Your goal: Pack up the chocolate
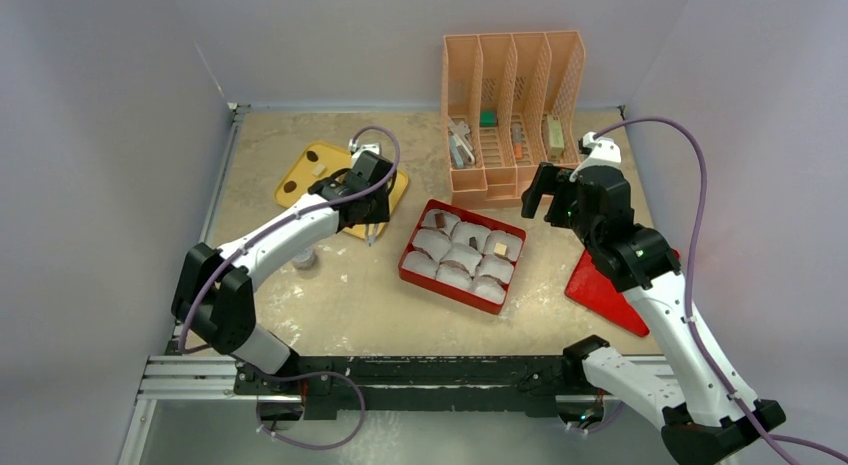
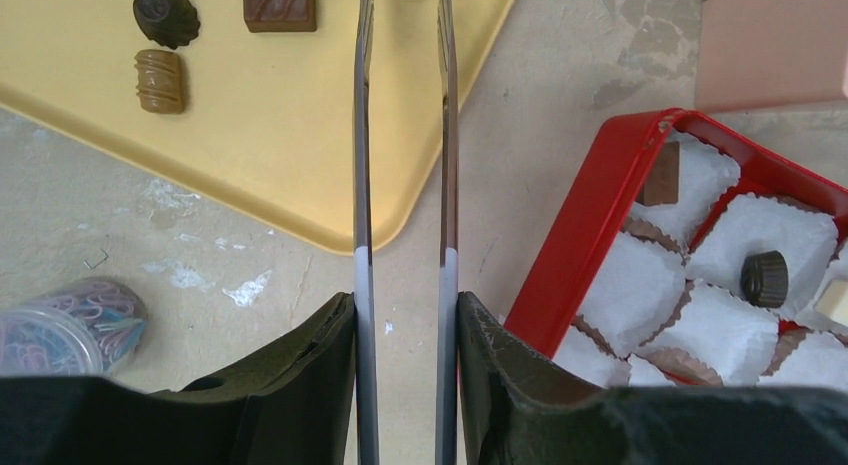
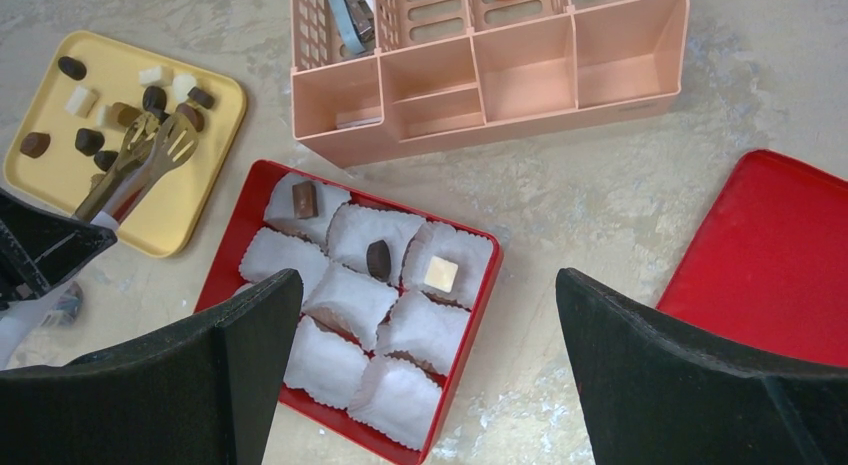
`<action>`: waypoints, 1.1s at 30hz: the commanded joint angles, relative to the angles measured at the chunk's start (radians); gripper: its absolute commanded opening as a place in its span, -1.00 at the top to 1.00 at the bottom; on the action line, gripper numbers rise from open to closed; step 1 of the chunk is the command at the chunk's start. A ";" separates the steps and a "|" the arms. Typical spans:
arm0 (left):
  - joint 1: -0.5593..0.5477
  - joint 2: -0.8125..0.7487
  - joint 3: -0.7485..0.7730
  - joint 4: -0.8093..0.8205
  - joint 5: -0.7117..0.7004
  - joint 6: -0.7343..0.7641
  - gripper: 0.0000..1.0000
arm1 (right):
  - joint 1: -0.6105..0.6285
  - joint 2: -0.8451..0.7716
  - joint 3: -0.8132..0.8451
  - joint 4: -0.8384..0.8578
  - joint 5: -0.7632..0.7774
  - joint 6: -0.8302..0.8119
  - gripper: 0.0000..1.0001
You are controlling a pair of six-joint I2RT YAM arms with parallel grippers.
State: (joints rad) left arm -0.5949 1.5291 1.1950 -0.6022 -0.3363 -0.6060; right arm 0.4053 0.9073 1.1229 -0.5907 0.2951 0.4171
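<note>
Left gripper (image 2: pixel 405 330): clamped on metal tongs (image 2: pixel 362 135), for pieces too small for bare fingers.
Tong tips: over yellow tray (image 3: pixel 200 210), among loose chocolate (image 3: pixel 90 140); catch unclear.
Red box (image 3: pixel 225 255): three pieces seated in paper cups (image 3: pixel 420 330), the rest vacant.
Right gripper (image 3: pixel 425 315): spread wide, empty, hovering aside near red lid (image 3: pixel 780 265).

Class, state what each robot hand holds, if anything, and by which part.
The left hand grips metal tongs by their two arms, well back from the tips. The right hand is open and holds nothing.
</note>
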 commanded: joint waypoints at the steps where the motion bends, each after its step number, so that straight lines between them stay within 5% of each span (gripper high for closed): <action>1: 0.029 0.021 0.000 0.079 0.010 0.023 0.25 | -0.003 -0.009 0.006 0.038 0.003 -0.020 -0.98; 21: 0.100 0.123 0.036 0.134 0.048 0.061 0.20 | -0.003 0.016 0.035 0.021 0.037 -0.054 -0.98; 26: 0.103 0.128 0.059 0.120 0.071 0.077 0.43 | -0.003 0.006 0.040 0.000 0.044 -0.042 -0.98; 33: 0.103 0.071 0.056 0.084 0.108 0.085 0.52 | -0.003 -0.004 0.041 -0.026 0.042 -0.011 -0.98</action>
State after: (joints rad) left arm -0.4984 1.6676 1.2087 -0.5190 -0.2638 -0.5449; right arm 0.4053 0.9260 1.1236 -0.6029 0.3130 0.3878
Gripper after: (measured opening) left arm 0.365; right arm 0.987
